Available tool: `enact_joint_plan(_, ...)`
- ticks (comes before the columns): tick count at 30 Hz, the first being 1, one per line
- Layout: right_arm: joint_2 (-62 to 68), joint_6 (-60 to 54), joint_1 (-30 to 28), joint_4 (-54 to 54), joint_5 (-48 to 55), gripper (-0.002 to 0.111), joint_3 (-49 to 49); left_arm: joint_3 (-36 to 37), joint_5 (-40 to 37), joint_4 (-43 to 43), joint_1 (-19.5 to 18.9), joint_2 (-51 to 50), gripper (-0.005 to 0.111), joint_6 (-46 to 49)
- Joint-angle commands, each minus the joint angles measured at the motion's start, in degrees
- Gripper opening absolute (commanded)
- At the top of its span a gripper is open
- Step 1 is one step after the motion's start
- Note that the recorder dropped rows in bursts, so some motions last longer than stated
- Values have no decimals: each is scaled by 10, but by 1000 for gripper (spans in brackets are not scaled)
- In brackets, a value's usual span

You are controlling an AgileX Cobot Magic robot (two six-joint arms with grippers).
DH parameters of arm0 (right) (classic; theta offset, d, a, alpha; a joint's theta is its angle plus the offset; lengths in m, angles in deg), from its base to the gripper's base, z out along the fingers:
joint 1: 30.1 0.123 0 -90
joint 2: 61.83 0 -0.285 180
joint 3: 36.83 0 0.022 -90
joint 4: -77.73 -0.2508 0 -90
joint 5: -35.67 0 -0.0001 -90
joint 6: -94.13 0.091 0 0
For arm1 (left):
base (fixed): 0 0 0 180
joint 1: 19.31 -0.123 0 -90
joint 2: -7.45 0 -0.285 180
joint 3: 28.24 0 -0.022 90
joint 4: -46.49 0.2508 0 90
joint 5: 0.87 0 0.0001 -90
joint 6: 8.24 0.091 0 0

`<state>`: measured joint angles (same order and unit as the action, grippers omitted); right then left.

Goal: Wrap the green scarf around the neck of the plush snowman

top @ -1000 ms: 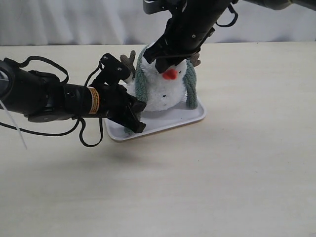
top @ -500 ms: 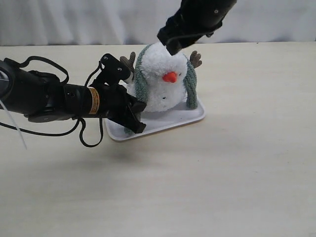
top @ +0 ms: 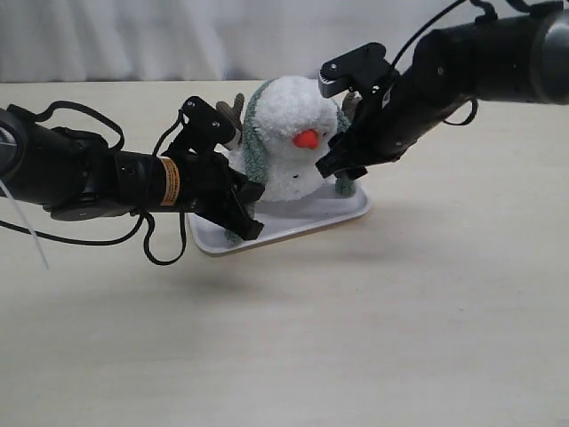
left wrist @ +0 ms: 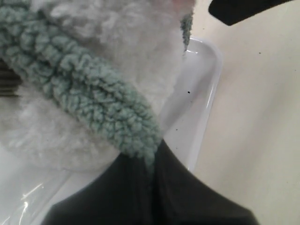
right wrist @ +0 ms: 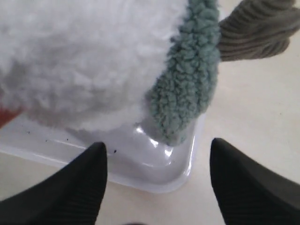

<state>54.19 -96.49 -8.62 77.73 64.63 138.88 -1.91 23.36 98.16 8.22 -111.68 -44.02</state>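
Note:
The plush snowman (top: 289, 133) stands on a white tray (top: 356, 209). The green scarf (top: 256, 147) lies over the back of its head and hangs down both sides. My left gripper (top: 244, 213) is low at the tray's left and shut on the scarf's left end (left wrist: 93, 98), which runs into the closed jaws (left wrist: 152, 159). My right gripper (top: 336, 171) is open beside the snowman's right side. In the right wrist view the scarf's free right end (right wrist: 185, 93) hangs onto the tray (right wrist: 164, 173) just ahead of the spread fingers (right wrist: 157, 150), apart from them.
A brown twig arm (right wrist: 262, 33) sticks out beyond the scarf's right end. The tray's raised rim (left wrist: 206, 93) sits close under both grippers. Pale tabletop (top: 400, 311) surrounds the tray, with a white curtain behind.
My right arm has come down from above the snowman's head to its right side, and its jaws have spread wider. The left arm and the scarf end it holds have not moved.

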Motion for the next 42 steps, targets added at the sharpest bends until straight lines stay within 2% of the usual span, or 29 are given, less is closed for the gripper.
enact_joint_plan(1, 19, -8, -3, 10, -109, 62, -37, -2, 7, -1, 4, -2, 0, 2)
enact_joint_plan(4, 64, 2, -3, 39, -143, 62, -37, -2, 7, -1, 4, -2, 0, 2)
enact_joint_plan(6, 74, 3, -3, 39, -173, 55, -37, -2, 7, -1, 4, -2, 0, 2)
enact_joint_plan(8, 76, 3, -3, 39, -184, 37, -37, -2, 8, -1, 4, -2, 0, 2)
enact_joint_plan(9, 76, 3, -3, 39, -182, 23, -36, -2, 9, -1, 4, -2, 0, 4)
enact_joint_plan(11, 74, -2, -3, 39, -161, 4, -36, -2, 10, -5, 4, -2, 0, 13)
enact_joint_plan(17, 3, -5, 17, 14, -45, 4, -36, -8, 15, -36, 4, -2, 0, 17)
enact_joint_plan(25, -6, -7, 40, -10, -17, 4, -36, -8, 4, -38, 4, -2, 0, -10)
enact_joint_plan(29, 32, -7, 40, -10, -15, 4, -36, -8, -16, 14, 4, -2, 0, -78)
enact_joint_plan(33, 59, -7, 39, -8, -20, 4, -36, -9, -2, 53, 4, -2, 0, -117)
enact_joint_plan(39, 45, -5, 39, -13, -21, 4, -36, -19, 61, 132, 4, -2, 0, -223)
enact_joint_plan(41, 22, -15, 39, -50, -21, 4, -36, -19, 139, 153, 5, -2, 0, -260)
enact_joint_plan(42, 15, -42, 39, -82, -23, 4, -36, -19, 136, 175, 5, -2, 0, -271)
